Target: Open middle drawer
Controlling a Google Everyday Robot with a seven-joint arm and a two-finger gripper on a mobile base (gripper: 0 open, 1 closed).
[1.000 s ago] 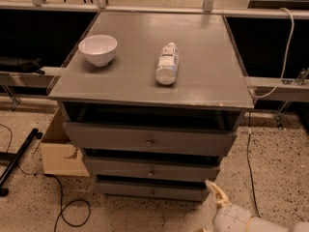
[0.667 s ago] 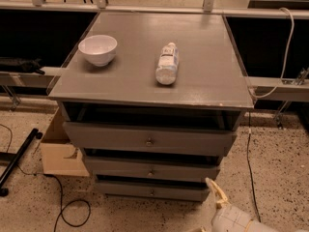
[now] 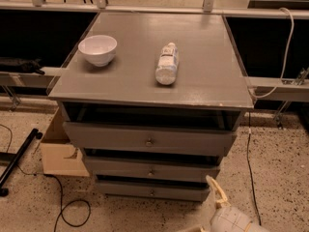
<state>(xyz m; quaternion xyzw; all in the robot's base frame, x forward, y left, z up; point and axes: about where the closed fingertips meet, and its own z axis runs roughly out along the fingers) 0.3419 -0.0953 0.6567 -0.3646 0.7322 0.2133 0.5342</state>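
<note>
The grey cabinet [image 3: 154, 81] has three drawers stacked in its front. The middle drawer [image 3: 120, 168] is a grey front with a small round metal knob [image 3: 151, 172] at its centre. It sits between the top drawer [image 3: 106, 137] and the bottom drawer [image 3: 125, 190], with a dark gap above it. My gripper [image 3: 213, 187] is low at the bottom right, in front of the cabinet's lower right corner, level with the bottom drawer. It is to the right of and below the middle drawer's knob and touches nothing.
A white bowl [image 3: 97, 49] and a plastic bottle [image 3: 167, 64] lying on its side rest on the cabinet top. A cardboard box [image 3: 60, 151] stands at the cabinet's left. Cables [image 3: 67, 211] lie on the speckled floor. A rail [image 3: 275, 83] runs behind.
My gripper has shifted very slightly to the left near the cabinet's lower right corner. The drawers, bowl and bottle have not moved.
</note>
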